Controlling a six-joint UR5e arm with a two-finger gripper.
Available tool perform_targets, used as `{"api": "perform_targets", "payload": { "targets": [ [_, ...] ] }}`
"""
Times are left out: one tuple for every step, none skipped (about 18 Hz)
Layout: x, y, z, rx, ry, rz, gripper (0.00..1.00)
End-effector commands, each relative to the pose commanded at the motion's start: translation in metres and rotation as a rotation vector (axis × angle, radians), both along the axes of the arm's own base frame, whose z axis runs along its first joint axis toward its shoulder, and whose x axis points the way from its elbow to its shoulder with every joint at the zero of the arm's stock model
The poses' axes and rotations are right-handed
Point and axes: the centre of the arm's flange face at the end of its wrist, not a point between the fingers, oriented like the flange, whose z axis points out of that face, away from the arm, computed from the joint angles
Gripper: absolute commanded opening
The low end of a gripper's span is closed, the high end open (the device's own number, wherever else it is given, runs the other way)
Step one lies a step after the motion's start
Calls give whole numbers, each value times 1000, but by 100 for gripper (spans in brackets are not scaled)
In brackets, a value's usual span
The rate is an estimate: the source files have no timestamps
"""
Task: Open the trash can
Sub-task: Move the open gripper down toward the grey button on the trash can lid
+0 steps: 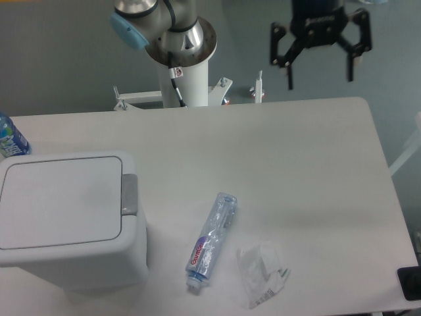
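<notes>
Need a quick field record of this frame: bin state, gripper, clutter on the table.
trash can: white bin at the table's left front, lid shut flat
push button: grey tab on the lid's right edge, untouched
gripper: open, empty, raised over the table's far right edge, far from the bin
plastic bottle: crushed clear bottle lying right of the bin
wrapper: crumpled clear plastic near the front edge
second bottle: blue-labelled bottle partly cut off at the left edge, behind the bin
task status: begun, arm moving in

One fixed view, high and facing the robot.
It looks steeply down across the surface (296, 171) toward the arm's base (183, 62) at the far edge.
</notes>
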Motion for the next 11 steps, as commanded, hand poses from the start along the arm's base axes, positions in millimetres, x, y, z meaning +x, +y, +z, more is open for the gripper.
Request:
{"api": "perform_targets", "payload": {
  "targets": [
    [9,13,-2,21,-32,3,100],
    [20,25,-1,57,-71,4,100],
    [26,36,-5,92,-127,16,100],
    [28,42,-10,123,-185,45,100],
    [29,47,-13,154,-242,79,100],
    [31,55,-19,179,-304,107,100],
    [33,61,-21,205,-352,121,100],
    [34,66,-25,213,-383,126,100],
    [35,69,-30,210,-398,122,100],
    [40,73,-33,205,-404,112,100],
    [43,80,-40,196,-416,101,100]
  ]
}}
